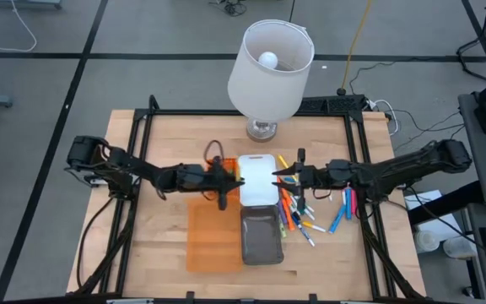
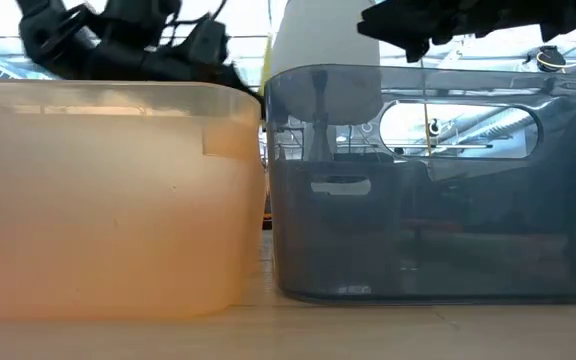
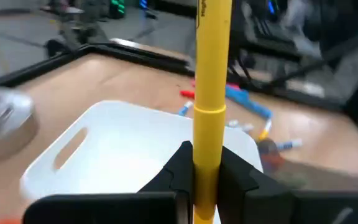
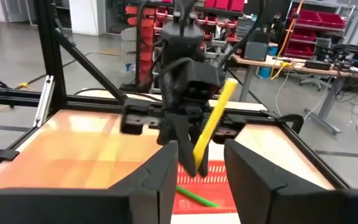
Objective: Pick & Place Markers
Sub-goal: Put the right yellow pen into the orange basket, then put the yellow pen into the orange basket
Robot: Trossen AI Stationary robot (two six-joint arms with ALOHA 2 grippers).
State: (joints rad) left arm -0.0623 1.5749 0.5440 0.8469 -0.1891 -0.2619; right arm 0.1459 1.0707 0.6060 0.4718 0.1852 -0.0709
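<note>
My left gripper (image 1: 224,186) is shut on a yellow marker (image 3: 210,62) above the left edge of the white tray (image 1: 257,179). My right gripper (image 1: 282,176) stands open over the tray's right edge, facing the left one, its fingers (image 4: 166,163) short of the marker without touching it. Several more markers (image 1: 298,211) lie loose on the table right of the trays. A green marker (image 4: 194,196) lies in a small orange tray (image 4: 219,175) under the left gripper. My left gripper pinches the yellow marker's barrel (image 3: 205,163) between its two fingers, below the cap joint and near the lower end. The fingers reach in from the table's left and lie across the marker. The marker (image 4: 215,118) stands slanted, upper end free, clear of the trays.
A grey tray (image 1: 261,235) and a large translucent orange tray (image 1: 212,238) sit near the table's front edge and fill the low view. A lamp (image 1: 270,63) stands at the far edge. Blue markers (image 1: 342,207) lie under the right arm.
</note>
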